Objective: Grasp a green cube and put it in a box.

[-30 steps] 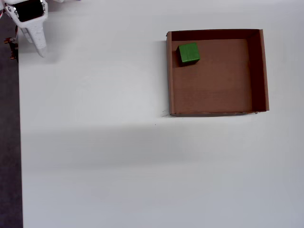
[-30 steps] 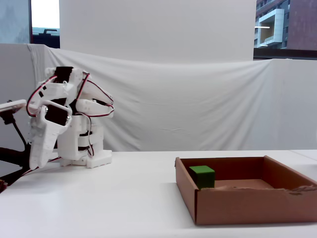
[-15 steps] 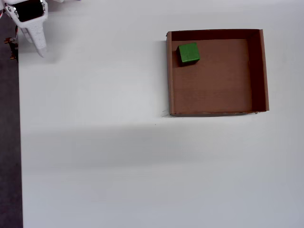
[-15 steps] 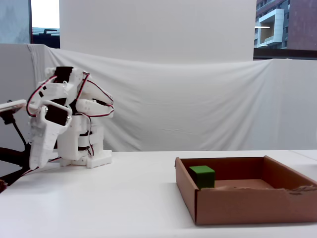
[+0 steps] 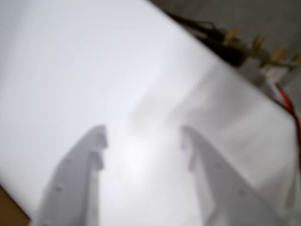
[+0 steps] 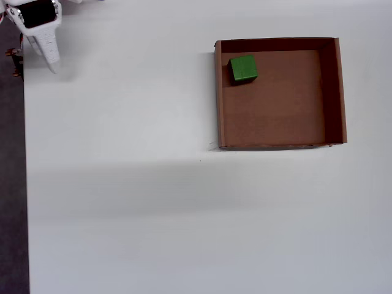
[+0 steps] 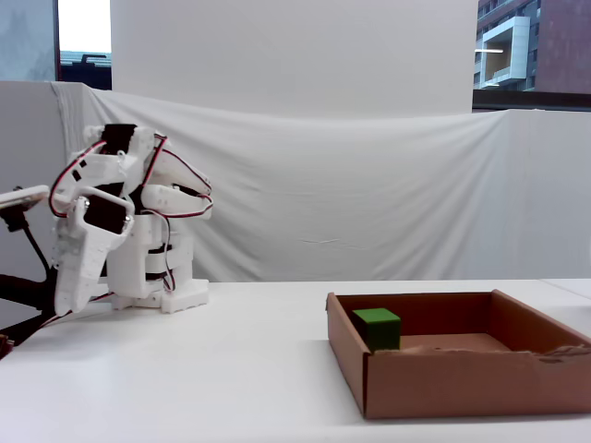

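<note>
The green cube (image 6: 243, 68) rests on the floor of the brown cardboard box (image 6: 218, 92), in the corner that the overhead view shows as top left. In the fixed view the cube (image 7: 378, 328) stands by the box's left wall, behind the front wall (image 7: 462, 383). My gripper (image 6: 50, 58) is far from the box, folded back at the table's top left corner in the overhead view. In the fixed view it (image 7: 66, 300) points down beside the arm's base. In the blurred wrist view the gripper (image 5: 143, 132) is open with only white table between the jaws.
The arm's white base (image 7: 157, 268) with red cables stands at the far left. The table's left edge meets dark floor (image 6: 12, 184). Dark cables and connectors (image 5: 221, 40) lie past the table edge in the wrist view. A white cloth (image 7: 369, 185) hangs behind.
</note>
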Controlling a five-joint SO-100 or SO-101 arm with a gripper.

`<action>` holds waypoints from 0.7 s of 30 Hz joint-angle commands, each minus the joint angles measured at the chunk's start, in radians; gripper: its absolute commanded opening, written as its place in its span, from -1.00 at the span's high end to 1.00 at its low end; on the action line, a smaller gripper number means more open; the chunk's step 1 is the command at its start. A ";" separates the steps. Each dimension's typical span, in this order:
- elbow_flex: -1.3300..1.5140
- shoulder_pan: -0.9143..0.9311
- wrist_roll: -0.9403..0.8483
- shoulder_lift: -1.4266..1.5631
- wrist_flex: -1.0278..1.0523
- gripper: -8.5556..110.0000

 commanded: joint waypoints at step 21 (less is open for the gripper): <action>-0.008 0.005 -0.002 0.005 0.005 0.50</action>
